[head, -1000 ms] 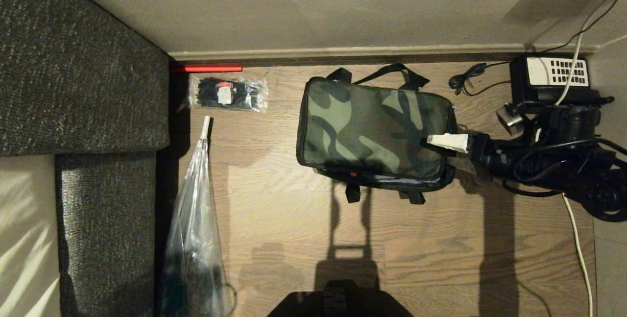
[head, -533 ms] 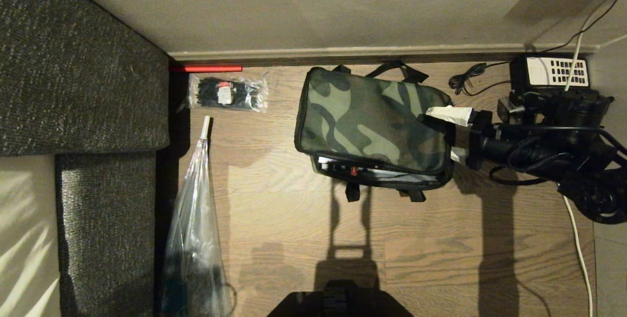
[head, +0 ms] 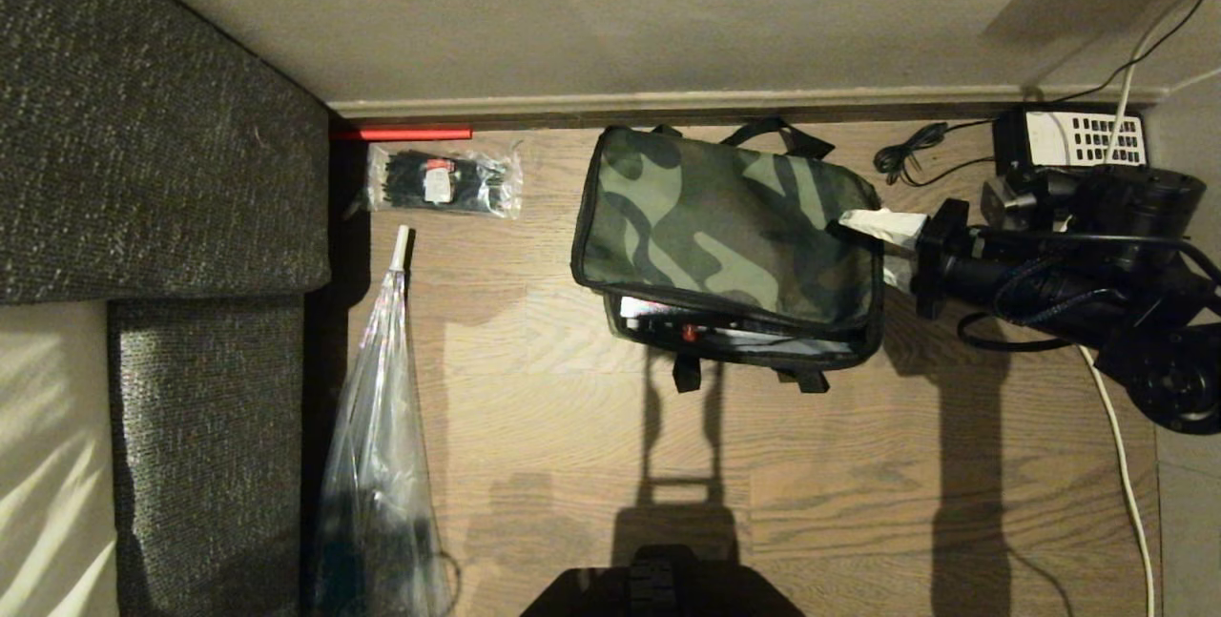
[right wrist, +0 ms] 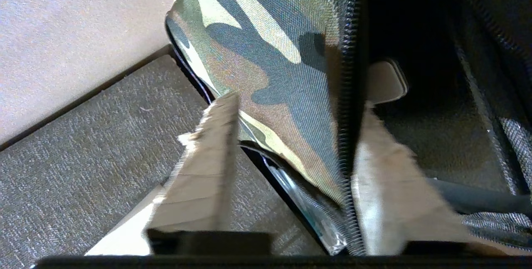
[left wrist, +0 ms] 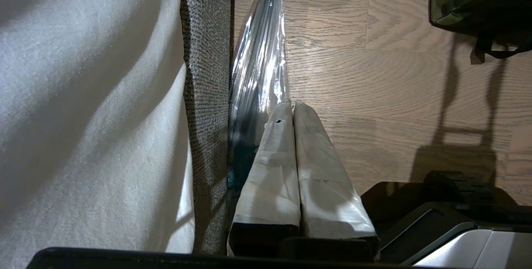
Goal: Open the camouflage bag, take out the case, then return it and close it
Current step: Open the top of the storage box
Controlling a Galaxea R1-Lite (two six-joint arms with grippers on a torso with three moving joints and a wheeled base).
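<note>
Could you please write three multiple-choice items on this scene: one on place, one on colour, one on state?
1. The clear packet of black cable ties lies
A. inside the bag
B. on the wooden floor near the wall
C. on the sofa

2. The latch button on the black rigid case is
A. red
B. blue
C. white

3. The green camouflage fabric bag has its lid
A. zipped flat
B. torn off
C. partly lifted

Answers: B, it sits on floorboards; A, a red dot shows; C, the right gripper straddles the lid edge, exposing the case.

One camouflage bag (head: 725,221), one case (head: 725,329), one telephone (head: 1073,142).
</note>
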